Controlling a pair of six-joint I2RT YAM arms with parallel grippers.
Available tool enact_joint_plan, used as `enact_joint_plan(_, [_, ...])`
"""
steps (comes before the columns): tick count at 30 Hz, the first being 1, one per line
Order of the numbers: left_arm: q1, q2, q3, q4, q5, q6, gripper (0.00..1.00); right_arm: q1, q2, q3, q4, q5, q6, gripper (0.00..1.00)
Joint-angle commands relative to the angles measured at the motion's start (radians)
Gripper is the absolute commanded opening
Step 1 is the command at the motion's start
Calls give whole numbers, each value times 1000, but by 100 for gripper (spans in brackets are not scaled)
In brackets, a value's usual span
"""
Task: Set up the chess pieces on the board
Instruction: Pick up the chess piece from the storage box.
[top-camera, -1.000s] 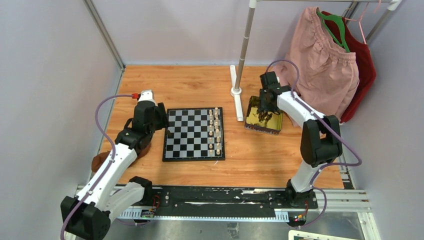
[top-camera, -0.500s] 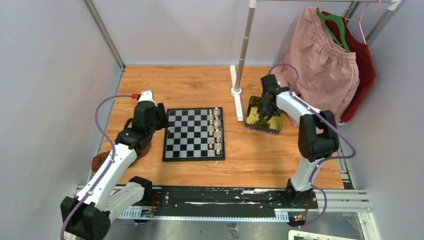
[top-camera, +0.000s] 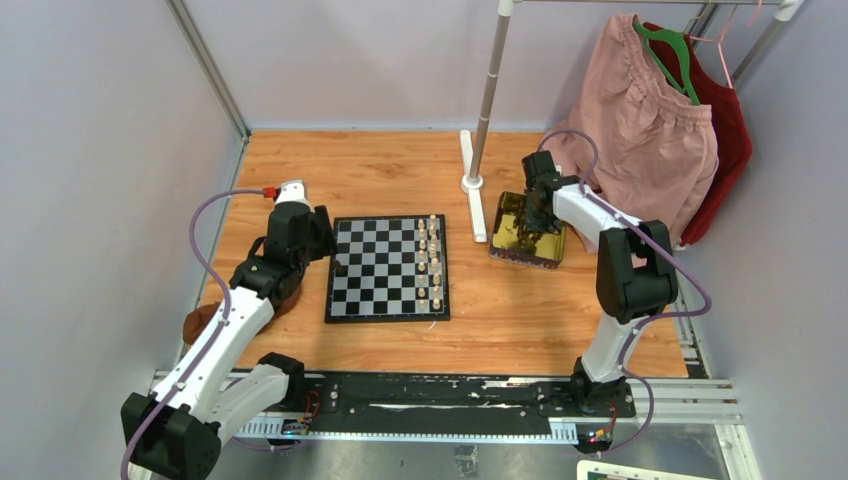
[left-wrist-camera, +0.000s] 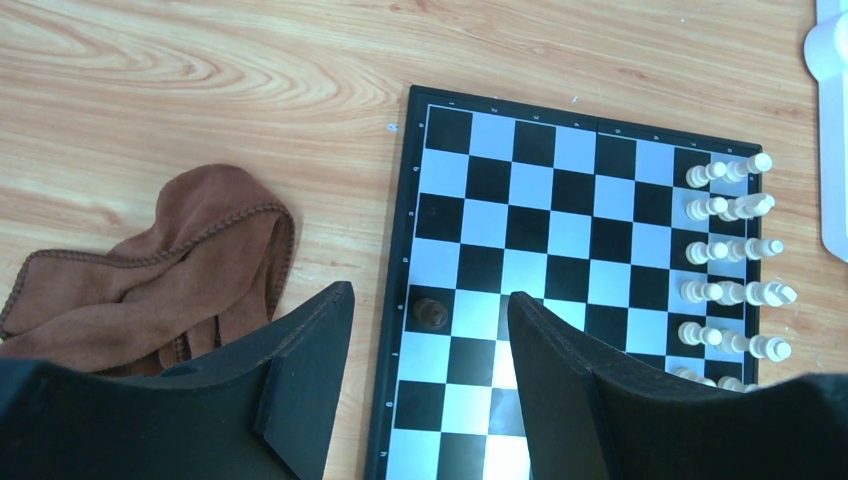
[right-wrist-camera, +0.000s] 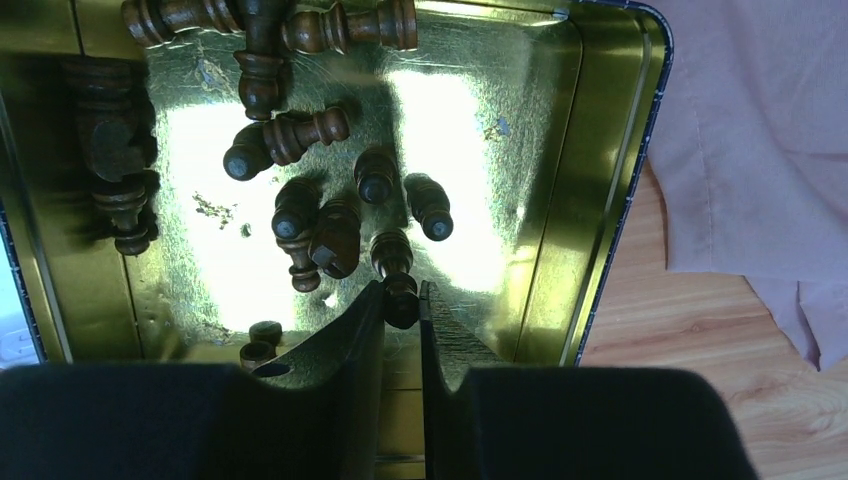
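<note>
Wood tabletop (top-camera: 380, 165): gold tray (right-wrist-camera: 540, 150) sits at 3 o'clock of the board (top-camera: 372, 270). Right gripper (right-wrist-camera: 402, 292) is in the tray, jaws pinched on a dark piece (right-wrist-camera: 396, 272), its long axis pointing to 12 o'clock from the fingertips. Left gripper (left-wrist-camera: 428, 300) open over the board's 9 o'clock edge.

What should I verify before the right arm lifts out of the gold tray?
1. Right pincer shut on one dark piece: ok.
2. Neighbouring pieces free of its fingers: cannot tell, one lies very close.
3. Left pincer open and empty: ok.
4. Dark side of the board unobstructed: not ok, the left pincer hovers over it.
5. Lone dark piece on the board upright: ok.
6. White pieces lined up in two files: ok.
</note>
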Motion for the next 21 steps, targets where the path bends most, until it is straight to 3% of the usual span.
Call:
enact_joint_plan(1, [-6, -3, -2, -5, -16, 5, 64, -15, 3, -23, -12, -2, 11, 4])
enact_joint_plan(3, [-6, -5, -2, -5, -20, 5, 64, -14, -7, -24, -11, -2, 11, 0])
enact_joint_plan(21, [-6, -34, -7, -28, -75, 3, 64, 26, -128, 17, -33, 13, -8, 0])
